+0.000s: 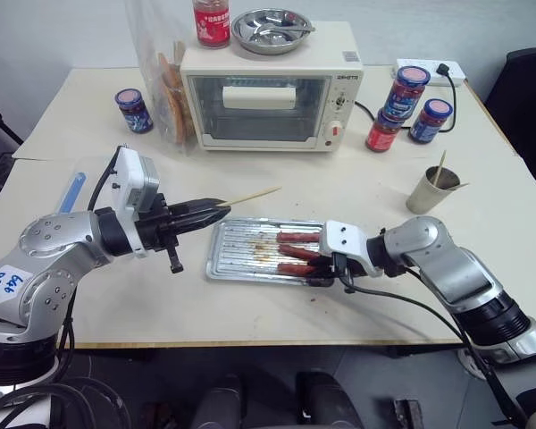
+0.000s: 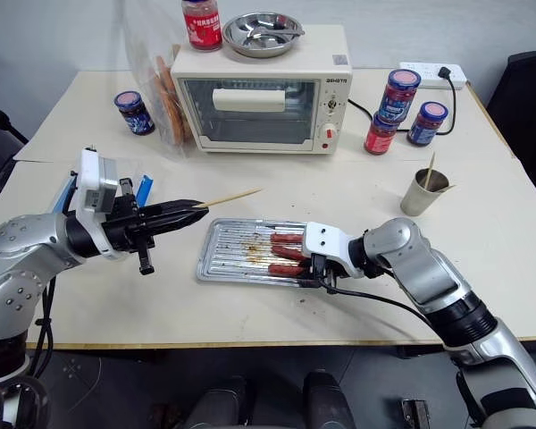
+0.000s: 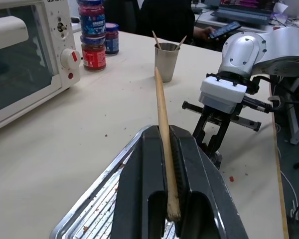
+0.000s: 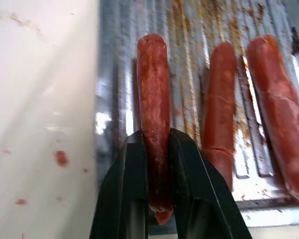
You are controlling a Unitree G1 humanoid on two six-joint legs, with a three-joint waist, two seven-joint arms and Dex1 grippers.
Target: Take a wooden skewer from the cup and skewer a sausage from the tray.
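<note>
The skewer (image 1: 250, 196) is pinched in the left gripper (image 1: 216, 211), level above the table (image 1: 89, 116), its tip pointing toward the cup. In the tray (image 1: 228, 255), the nearest sausage (image 4: 154, 109) is clamped between the right gripper's (image 4: 158, 149) fingers, with two more sausages beside it. The cup (image 1: 427, 190) is standing well apart, at the right.

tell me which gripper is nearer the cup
Right. The right gripper is at the tray's end toward the cup; the left gripper is beyond the tray's far end.
</note>
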